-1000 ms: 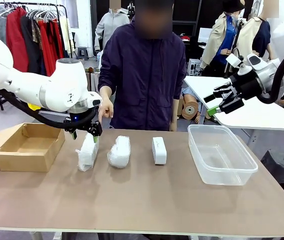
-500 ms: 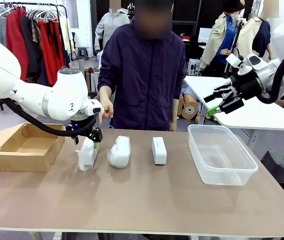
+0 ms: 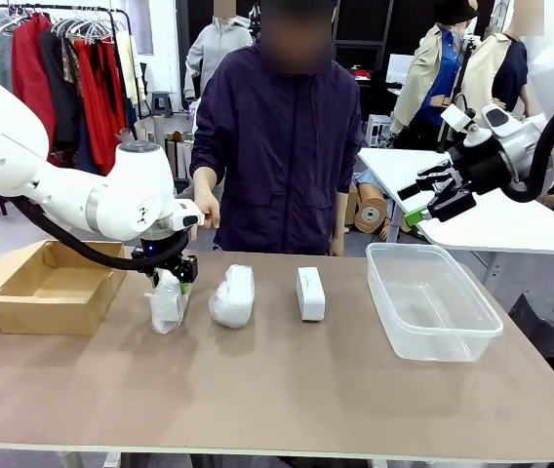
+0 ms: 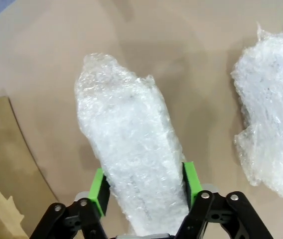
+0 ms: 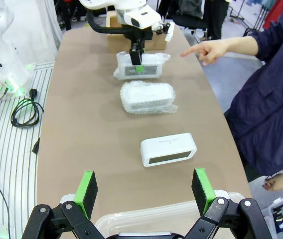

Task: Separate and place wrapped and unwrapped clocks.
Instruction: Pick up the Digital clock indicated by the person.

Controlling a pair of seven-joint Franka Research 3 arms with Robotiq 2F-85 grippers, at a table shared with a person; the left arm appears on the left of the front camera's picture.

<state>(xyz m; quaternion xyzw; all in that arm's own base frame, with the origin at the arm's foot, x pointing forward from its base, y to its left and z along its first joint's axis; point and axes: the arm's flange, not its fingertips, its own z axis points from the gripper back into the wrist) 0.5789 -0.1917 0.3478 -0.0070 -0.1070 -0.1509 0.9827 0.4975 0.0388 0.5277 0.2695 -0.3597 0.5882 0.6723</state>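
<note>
Having dropped lower over the last second, the left gripper is now closing its green pads around the leftmost wrapped clock, which is sitting between its jaws. The second wrapped clock is lying just beside it. Lifting is probably coming next. The right gripper is hanging released, holding nothing, well away.
</note>
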